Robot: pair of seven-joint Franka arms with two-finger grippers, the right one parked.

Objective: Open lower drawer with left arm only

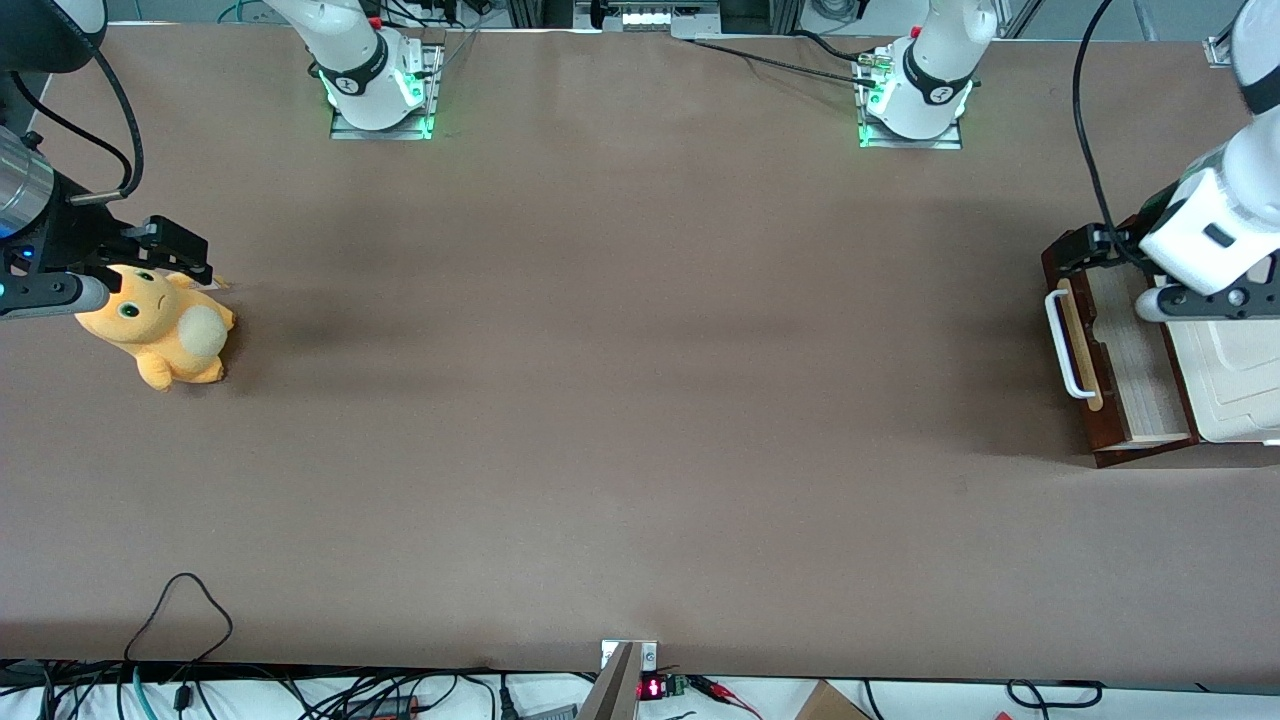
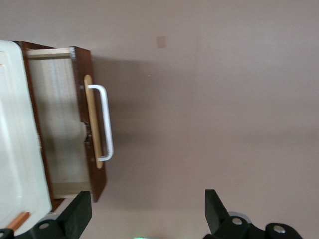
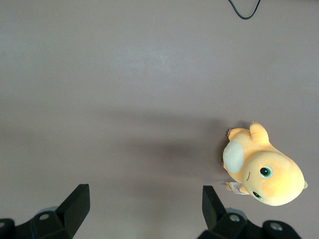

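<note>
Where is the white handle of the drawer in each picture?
Front view: the white handle sits on the lower drawer, which is pulled out, at the working arm's end of the table; the gripper is above the drawer.
Left wrist view: the handle is on the drawer's dark front, with the gripper's open fingers apart from it.
Right wrist view: not in it.
Shared landmark: the pale wood strip under the handle.

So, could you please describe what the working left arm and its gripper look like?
The left arm is a bulky white jointed arm with dark grey joint panels and a black cable looping along it. Its gripper, above the table in front of the lower drawer, has two black wedge-shaped fingers, spread open.
</note>
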